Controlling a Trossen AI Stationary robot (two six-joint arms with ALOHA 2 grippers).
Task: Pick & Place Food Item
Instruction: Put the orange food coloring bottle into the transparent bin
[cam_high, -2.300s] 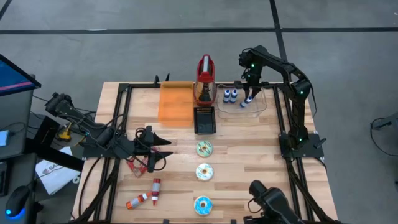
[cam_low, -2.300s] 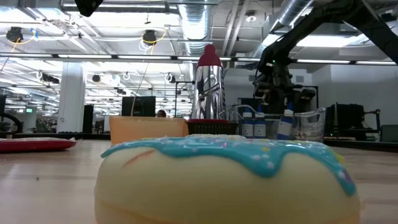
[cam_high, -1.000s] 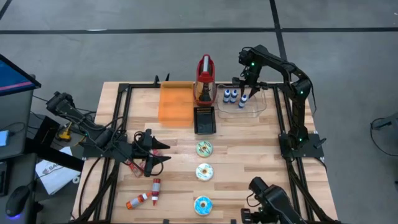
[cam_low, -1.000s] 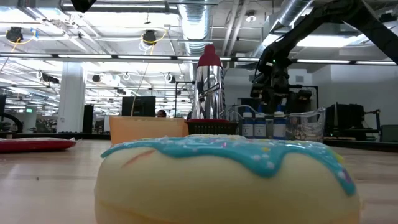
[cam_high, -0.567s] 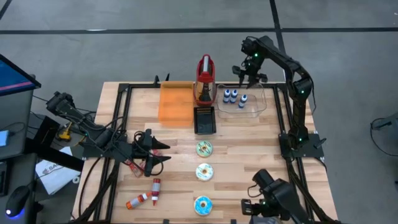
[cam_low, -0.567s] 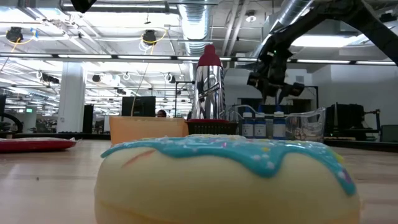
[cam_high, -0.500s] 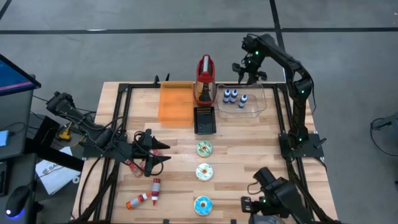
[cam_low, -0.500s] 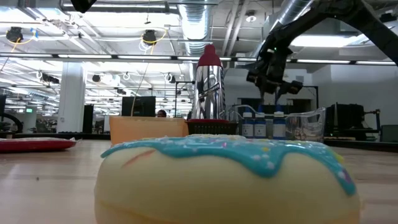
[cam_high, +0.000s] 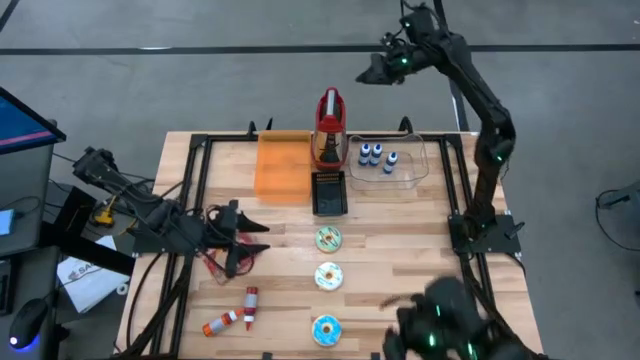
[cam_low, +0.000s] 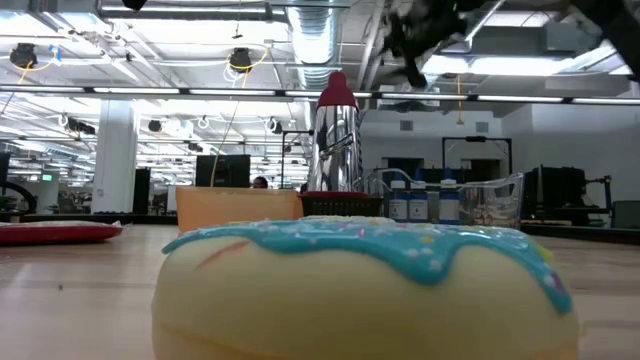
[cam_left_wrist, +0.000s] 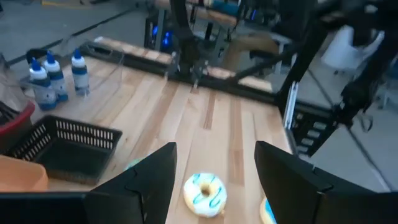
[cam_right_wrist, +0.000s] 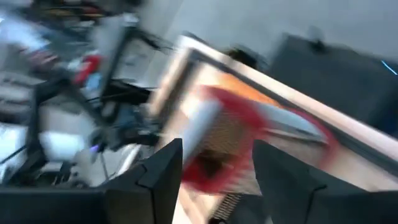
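Note:
The food item, a flat red packet (cam_high: 211, 263), lies on the table near its left edge and partly under my left arm; the low view shows the packet (cam_low: 50, 232) flat on the wood. My left gripper (cam_high: 250, 240) hovers open above the table just right of it, with nothing between its fingers (cam_left_wrist: 214, 186). My right gripper (cam_high: 366, 74) is open and empty, high up over the table's far edge; its own view (cam_right_wrist: 217, 186) is blurred.
Along the far side stand an orange tray (cam_high: 283, 165), a red-topped metal vessel (cam_high: 330, 125), a black basket (cam_high: 329, 192) and a clear bin (cam_high: 410, 165) with three bottles (cam_high: 377, 155). Three doughnuts (cam_high: 328, 276) lie in a row mid-table. Two red-and-white tubes (cam_high: 250, 305) lie near left.
My right gripper has risen steeply out of the clear bin, swinging up and toward the far edge while its wrist rolled; it opened wider, letting go of a tilted bottle, and all three bottles now stand in the bin.

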